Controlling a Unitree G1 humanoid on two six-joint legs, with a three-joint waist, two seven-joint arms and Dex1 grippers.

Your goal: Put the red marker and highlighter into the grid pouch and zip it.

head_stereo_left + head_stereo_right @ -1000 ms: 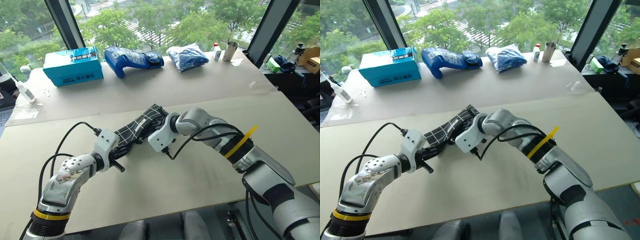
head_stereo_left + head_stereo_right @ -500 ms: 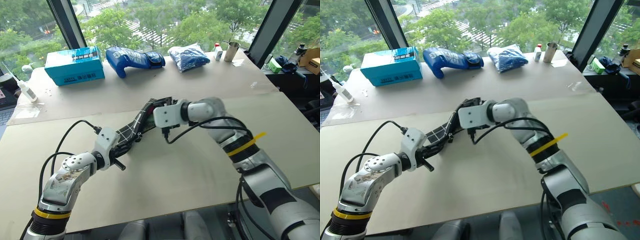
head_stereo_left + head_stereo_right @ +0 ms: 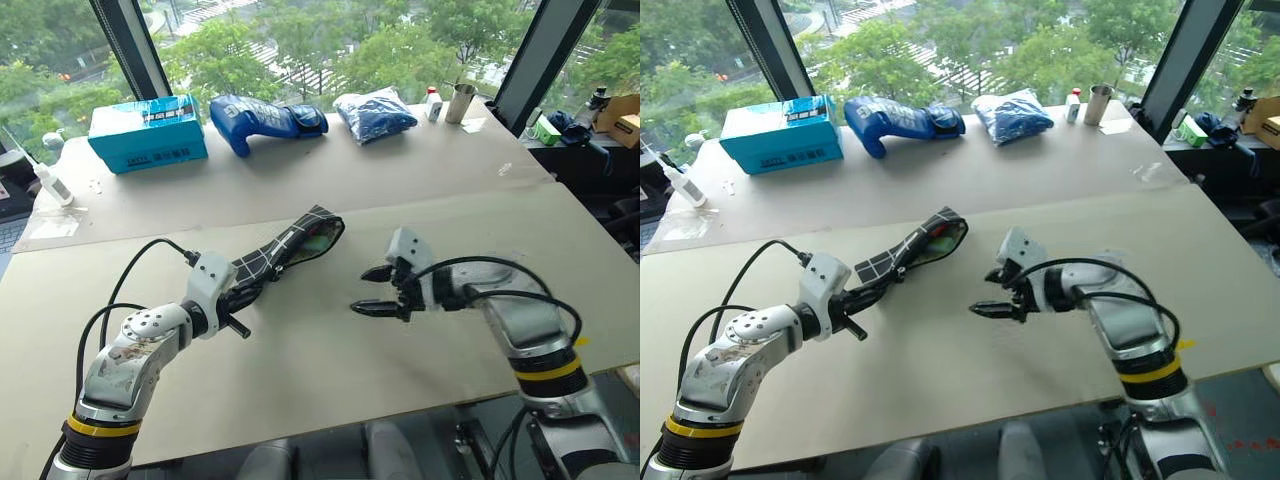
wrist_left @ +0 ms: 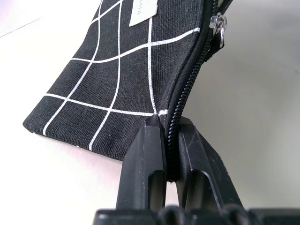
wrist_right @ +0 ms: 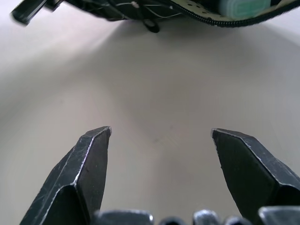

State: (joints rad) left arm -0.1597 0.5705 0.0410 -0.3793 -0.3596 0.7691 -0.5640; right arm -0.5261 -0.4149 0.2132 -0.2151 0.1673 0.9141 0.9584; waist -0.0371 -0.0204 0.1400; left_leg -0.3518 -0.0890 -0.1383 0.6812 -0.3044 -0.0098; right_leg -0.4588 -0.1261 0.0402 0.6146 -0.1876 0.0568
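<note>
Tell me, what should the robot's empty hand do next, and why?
Probably reach back to the grid pouch and take hold of the zipper pull to slide it shut. The pouch's mouth gapes open with the highlighter already inside, the left gripper pinches the pouch's zipper edge to steady it, and the right gripper hangs open and empty beside it.

We see grid pouch [image 3: 290, 246]: black, thin white grid lines, white label; light-green highlighter [image 5: 243, 8] inside open mouth. Counter [image 3: 330, 370] pale beige. End effector fingers [image 5: 86, 164] black. Far left: teal box [image 3: 147, 131]; beside it, blue packages [image 3: 265, 119].
</note>
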